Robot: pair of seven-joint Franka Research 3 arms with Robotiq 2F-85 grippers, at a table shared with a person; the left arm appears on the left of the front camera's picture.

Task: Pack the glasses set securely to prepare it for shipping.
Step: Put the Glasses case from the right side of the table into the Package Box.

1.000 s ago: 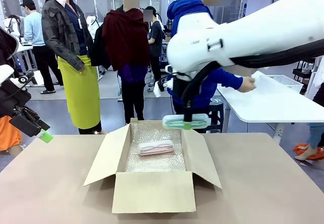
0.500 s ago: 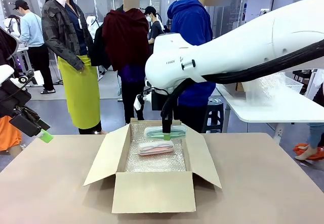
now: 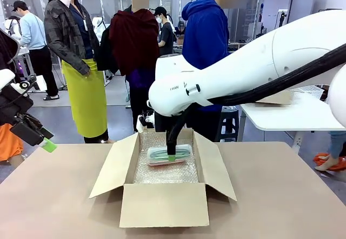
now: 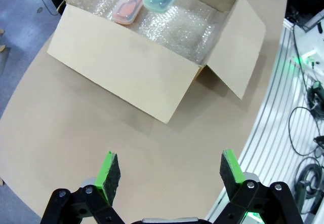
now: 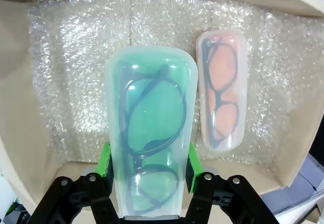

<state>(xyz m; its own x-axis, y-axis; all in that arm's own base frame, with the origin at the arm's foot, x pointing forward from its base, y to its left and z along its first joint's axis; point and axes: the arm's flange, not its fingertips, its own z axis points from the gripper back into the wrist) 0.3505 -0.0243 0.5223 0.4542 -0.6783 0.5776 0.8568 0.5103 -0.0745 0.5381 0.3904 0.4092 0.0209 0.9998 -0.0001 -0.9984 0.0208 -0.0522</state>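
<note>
The mint green case (image 3: 171, 153) of the glasses set hangs low inside the open cardboard box (image 3: 165, 209), with my right gripper (image 3: 171, 155) shut on it. The pink case (image 3: 158, 162) lies on the bubble wrap (image 3: 167, 173) on the box floor, just beside and partly behind it. In the right wrist view the green case (image 5: 151, 133) sits between my right gripper (image 5: 147, 165) pads, and the pink case (image 5: 221, 95) lies to its right. My left gripper (image 4: 169, 169) stands open over bare table, well short of the box (image 4: 126, 67); it also hangs at the table's left edge (image 3: 46, 141).
The box flaps (image 3: 111, 166) stand open on all sides. A person in a blue hoodie (image 3: 205, 33) stands just behind the box. A white table (image 3: 292, 114) lies at the back right. The tan table (image 3: 281, 196) has free room on both sides of the box.
My right arm has carried the green case left and down, from above the box's right flap into the box next to the pink case. The left arm has not moved.
</note>
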